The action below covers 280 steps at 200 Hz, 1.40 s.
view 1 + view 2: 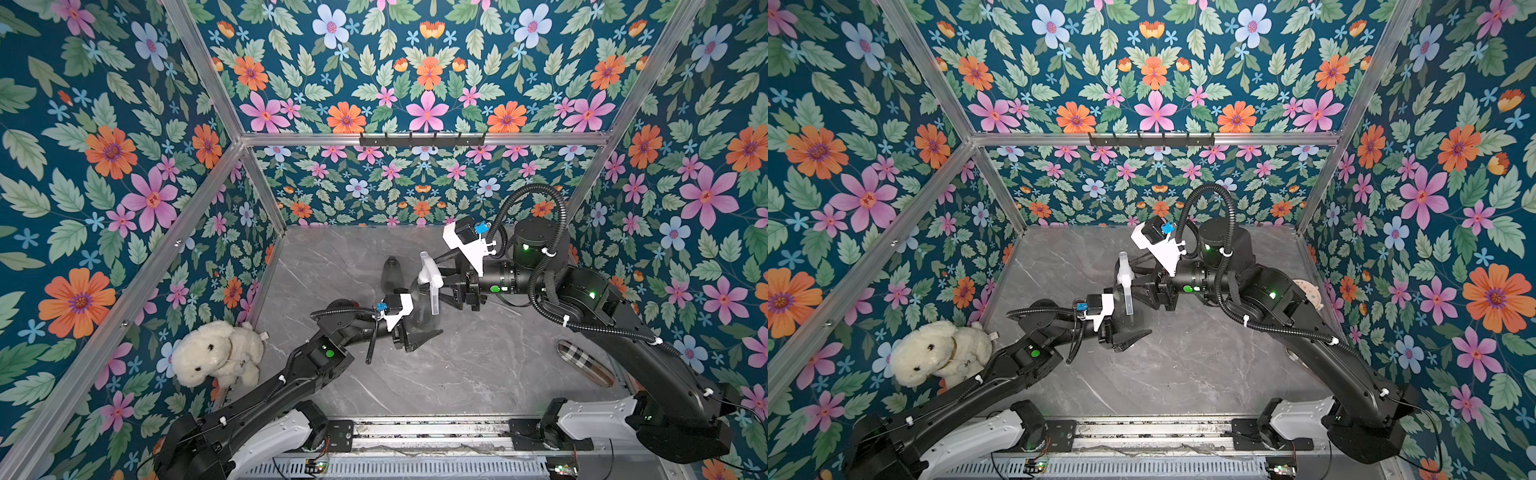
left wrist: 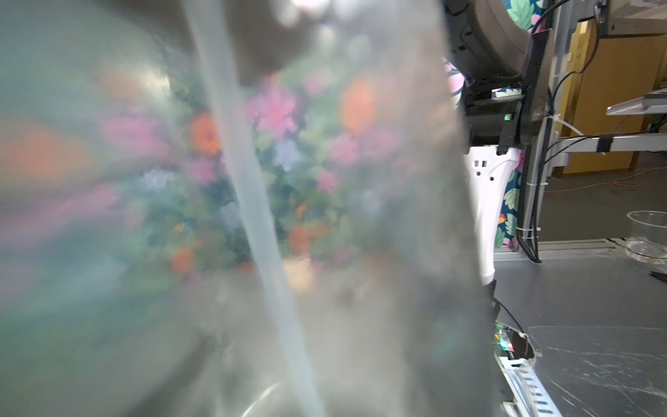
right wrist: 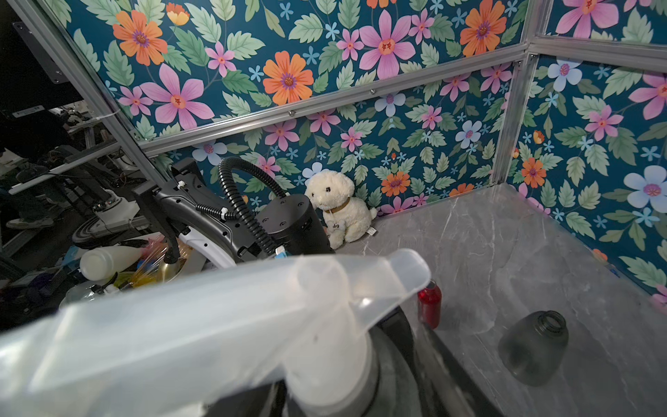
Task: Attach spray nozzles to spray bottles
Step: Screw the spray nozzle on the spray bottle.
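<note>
Though half hidden, left hand [image 1: 428, 323] part-open around grey bottle [image 1: 419, 305]; right hand [image 1: 441, 279] seemingly tight on whitish nozzle [image 1: 427, 272].

walls [image 1: 415, 62]: floral wallpaper | frame [image 1: 291, 139]: aluminium | tabletop [image 1: 478, 374]: grey veined marble

Nozzle [image 1: 428, 274] on bottle [image 1: 419, 312] at centre, second bottle [image 1: 391, 276] behind, plush dog [image 1: 216, 353] left.

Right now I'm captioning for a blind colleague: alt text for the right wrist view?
A whitish spray nozzle fills the foreground, seated on a smoky bottle. Behind stand a red bottle, an open grey bottle and a plush dog.
</note>
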Tool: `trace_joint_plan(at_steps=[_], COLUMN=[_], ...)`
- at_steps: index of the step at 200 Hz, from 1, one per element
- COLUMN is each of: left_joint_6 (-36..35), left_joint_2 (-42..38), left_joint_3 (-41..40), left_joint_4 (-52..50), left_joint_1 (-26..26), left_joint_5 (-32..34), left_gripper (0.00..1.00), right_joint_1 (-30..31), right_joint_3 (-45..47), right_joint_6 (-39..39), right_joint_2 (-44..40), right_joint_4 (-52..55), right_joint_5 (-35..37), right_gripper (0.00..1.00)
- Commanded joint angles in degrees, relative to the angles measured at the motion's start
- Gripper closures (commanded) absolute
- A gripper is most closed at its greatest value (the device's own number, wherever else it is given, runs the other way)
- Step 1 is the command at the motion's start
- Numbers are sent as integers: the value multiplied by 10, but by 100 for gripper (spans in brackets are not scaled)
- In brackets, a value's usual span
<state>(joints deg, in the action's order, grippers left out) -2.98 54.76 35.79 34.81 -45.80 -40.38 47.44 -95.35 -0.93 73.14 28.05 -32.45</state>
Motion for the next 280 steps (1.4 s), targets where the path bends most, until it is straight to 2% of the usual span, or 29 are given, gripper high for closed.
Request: trace_joint_plan(at_steps=[1,34,80,104,132,170,195,218,249,265,280], left_joint_6=[2,4,5,1,-2,-2,-12,-18,-20,-14,-12], left_joint_2=[-3,-5,-2,0,6,21,29,38,34,27,23], left_joint_3=[0,-3,0,1,3,3,7,14,13,10,8], left_joint_4=[15,20,20,20,27,53,51,48,46,47,48], left_joint_1=[1,1,1,1,1,-1,-5,-10,-12,-12,-13], left_joint_5=[-1,-2,14,44,101,174,215,242,251,248,240], left_gripper=[100,100,100,100,100,100,100,100,100,100,100], right_joint_1=[2,2,13,31,84,161,215,255,262,262,258], right_joint_3=[15,21,19,24,32,42,15,-22,-32,-7,18], right_joint_6=[-3,-3,-9,-8,-10,-61,-83,-85,-70,-29,4], right_joint_2=[-14,-19,-5,-5,0,38,83,136,146,116,79], right_joint_4=[-66,-64,-64,-61,-61,-85,-77,-70,-89,-114,-126], right_joint_5=[2,-10,-11,28,136,332,486,588,600,588,537], right_gripper=[43,47,61,68,73,74,75,75,73,65,53])
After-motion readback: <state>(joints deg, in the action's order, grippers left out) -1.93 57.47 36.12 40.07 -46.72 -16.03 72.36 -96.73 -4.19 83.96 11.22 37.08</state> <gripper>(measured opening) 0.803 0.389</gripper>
